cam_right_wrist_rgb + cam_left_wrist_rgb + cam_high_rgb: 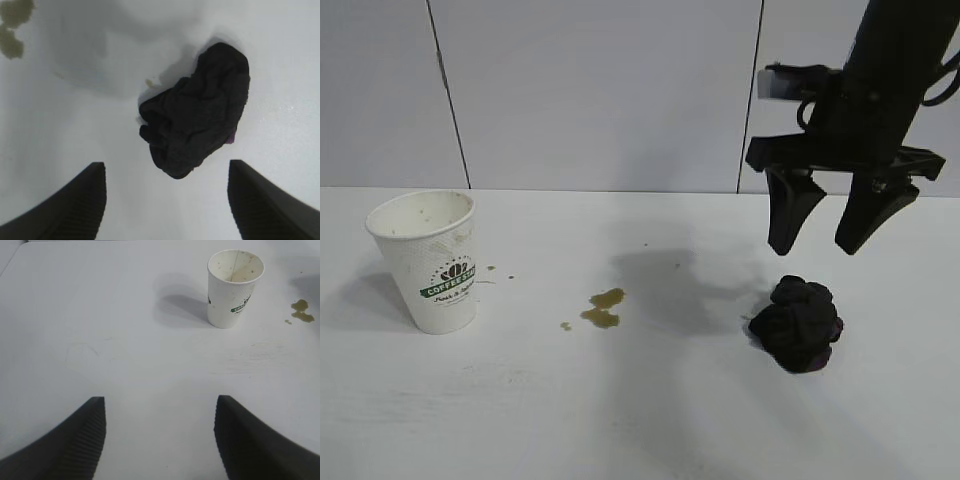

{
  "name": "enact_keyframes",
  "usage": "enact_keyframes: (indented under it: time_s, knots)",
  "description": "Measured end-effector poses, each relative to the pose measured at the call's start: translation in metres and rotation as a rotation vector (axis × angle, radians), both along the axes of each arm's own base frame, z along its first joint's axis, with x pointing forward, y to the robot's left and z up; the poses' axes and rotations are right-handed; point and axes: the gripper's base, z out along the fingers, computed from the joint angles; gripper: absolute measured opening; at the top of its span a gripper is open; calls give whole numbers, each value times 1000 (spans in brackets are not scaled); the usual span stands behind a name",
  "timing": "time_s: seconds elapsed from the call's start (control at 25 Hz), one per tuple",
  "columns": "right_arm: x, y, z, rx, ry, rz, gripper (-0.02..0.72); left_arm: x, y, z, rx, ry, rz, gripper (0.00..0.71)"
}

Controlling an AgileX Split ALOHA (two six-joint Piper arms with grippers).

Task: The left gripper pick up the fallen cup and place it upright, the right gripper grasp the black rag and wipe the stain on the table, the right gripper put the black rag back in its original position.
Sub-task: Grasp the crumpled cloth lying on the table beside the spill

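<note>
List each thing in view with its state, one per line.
cup: upright on the table, empty.
stain: unwiped, beside the cup.
black rag: bunched, lying free on the table.
right gripper: open, above the rag.
left gripper: open, empty, short of the cup.

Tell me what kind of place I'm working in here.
Probably a lab test bench: a bare white table, plain grey wall panels behind, and staged props only: a cup, a stain, a black rag.

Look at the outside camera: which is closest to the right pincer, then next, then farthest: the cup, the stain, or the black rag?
From the right pincer:
1. Black rag, just below it.
2. Stain, mid-table.
3. Cup, upright, far left.
</note>
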Motion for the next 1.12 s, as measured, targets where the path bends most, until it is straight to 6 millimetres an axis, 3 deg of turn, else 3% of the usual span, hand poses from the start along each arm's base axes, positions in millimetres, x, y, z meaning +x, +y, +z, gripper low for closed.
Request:
enact_keyframes:
  time_s: [0.12, 0.44, 0.92, 1.0, 1.12]
  knots:
    - [5, 1, -16, -8, 16, -3, 474, 0, 0, 0, 0, 0, 0, 457]
    - [14, 2, -32, -3, -35, -14, 473, 0, 0, 0, 0, 0, 0, 457]
    - [16, 2, -61, -22, 22, -20, 465, 0, 0, 0, 0, 0, 1, 457]
    - [16, 2, -61, -21, 24, -36, 370, 0, 0, 0, 0, 0, 1, 457]
    - [15, 2, -61, -21, 27, -46, 119, 0, 0, 0, 0, 0, 1, 457]
